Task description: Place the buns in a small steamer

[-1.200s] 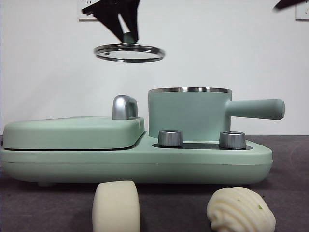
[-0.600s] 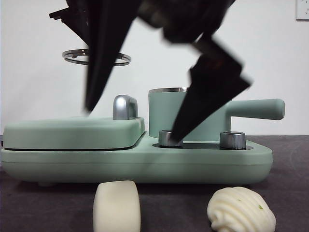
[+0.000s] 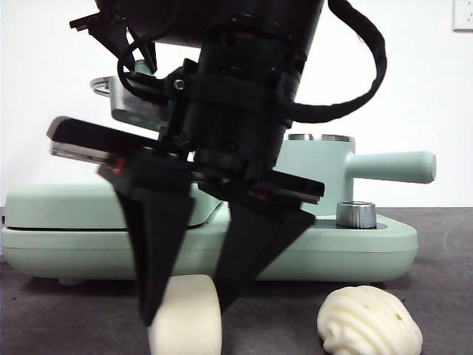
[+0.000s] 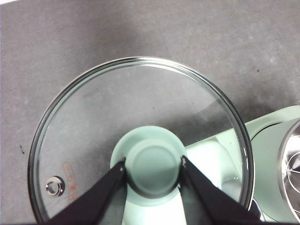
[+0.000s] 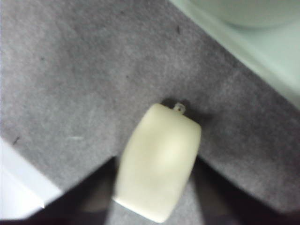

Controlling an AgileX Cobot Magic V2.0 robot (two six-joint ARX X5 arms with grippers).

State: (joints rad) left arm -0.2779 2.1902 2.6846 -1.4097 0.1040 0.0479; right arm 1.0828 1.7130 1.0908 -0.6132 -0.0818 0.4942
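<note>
The smooth block bun point(image 3: 188, 322) lies on the dark table in front of the appliance. My right gripper point(image 3: 185, 314) has come down over it, open, with one jaw on each side; the right wrist view shows this bun point(image 5: 159, 164) between the blurred dark jaws. To its right lies the ridged swirled bun point(image 3: 368, 322), untouched. The small steamer point(image 3: 325, 174) stands uncovered on the appliance, mostly hidden by the arm. My left gripper point(image 4: 153, 161) is shut on the green knob point(image 4: 153, 180) of the glass lid point(image 4: 140, 93) and holds it in the air off to the side of the steamer.
The wide mint-green griddle point(image 3: 66, 203) takes up the appliance's left half. A steel dial point(image 3: 356, 214) sits on the base point(image 3: 355, 244) below the steamer's handle point(image 3: 392, 166). The right arm fills the middle of the front view.
The right arm dropped from the top of the view until its open jaws straddle the smooth bun. The lid in the left gripper shifted further left.
</note>
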